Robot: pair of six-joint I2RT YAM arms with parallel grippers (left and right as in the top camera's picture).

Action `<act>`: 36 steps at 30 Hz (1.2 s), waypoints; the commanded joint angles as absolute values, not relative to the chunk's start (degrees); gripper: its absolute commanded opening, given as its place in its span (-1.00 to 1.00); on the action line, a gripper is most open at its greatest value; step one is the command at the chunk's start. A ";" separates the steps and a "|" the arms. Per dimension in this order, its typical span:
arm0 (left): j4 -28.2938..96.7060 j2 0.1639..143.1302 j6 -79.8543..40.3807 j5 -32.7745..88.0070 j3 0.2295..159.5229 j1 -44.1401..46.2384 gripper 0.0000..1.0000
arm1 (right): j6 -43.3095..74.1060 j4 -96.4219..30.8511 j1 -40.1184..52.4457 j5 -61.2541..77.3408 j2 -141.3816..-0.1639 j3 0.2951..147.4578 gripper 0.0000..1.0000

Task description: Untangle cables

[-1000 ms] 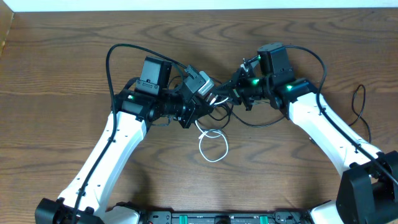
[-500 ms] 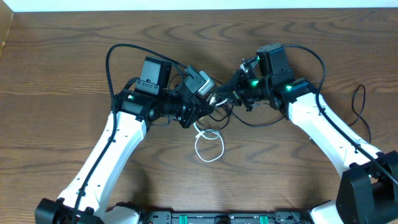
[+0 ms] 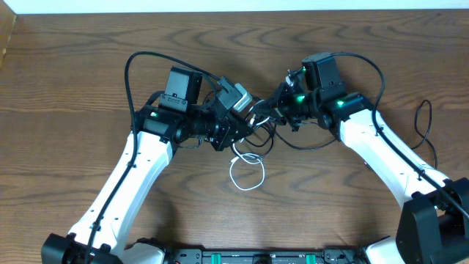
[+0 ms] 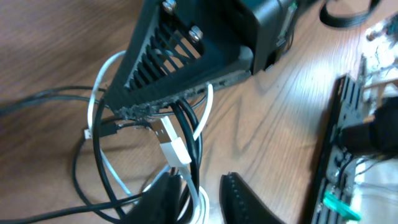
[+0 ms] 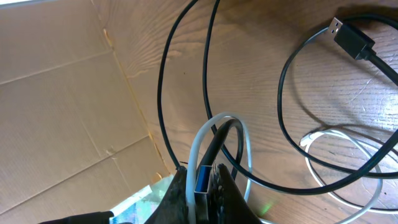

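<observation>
Brown wooden desk (image 3: 73,59): right hand (image 5: 202,182) clamped tight on a black cable (image 5: 216,144) at its plug; left hand (image 4: 198,182) has its fingers slightly apart, white cable (image 4: 176,151) loose between them.

Falling evenly and fairly bright from above in the overhead view, laying only faint, soft shadows on the table (image 3: 73,88) beside the white arms (image 3: 124,183), and washing out to white along the top edge. Glowing green at small indicator lights (image 3: 299,97). Blurring in the left wrist view, especially the cables (image 4: 174,149) near the lens and the right edge. Rendering crisply in the right wrist view, picking up mild sheen.
</observation>
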State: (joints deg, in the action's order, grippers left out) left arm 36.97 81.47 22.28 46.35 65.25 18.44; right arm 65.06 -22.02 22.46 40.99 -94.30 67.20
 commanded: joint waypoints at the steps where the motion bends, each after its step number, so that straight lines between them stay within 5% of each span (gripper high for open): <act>1: 36.80 81.36 22.20 47.13 64.60 18.46 -0.16 | 64.23 -22.06 22.59 40.66 -94.85 67.59 -0.98; 16: 35.05 88.40 19.40 49.74 64.60 19.16 -0.10 | 63.99 -22.06 22.59 41.93 -94.85 67.59 -0.97; 18: 35.00 88.47 19.40 49.71 64.60 19.22 -0.54 | 63.88 -22.09 22.59 41.93 -94.85 67.59 -0.96; 20: 34.98 88.33 19.18 49.71 64.62 19.20 -0.77 | 62.78 -22.06 22.59 41.80 -94.85 67.59 -0.95; 36: 34.81 88.27 18.09 49.74 64.64 19.20 -0.79 | 60.86 -29.23 22.55 25.34 -94.85 67.59 -0.96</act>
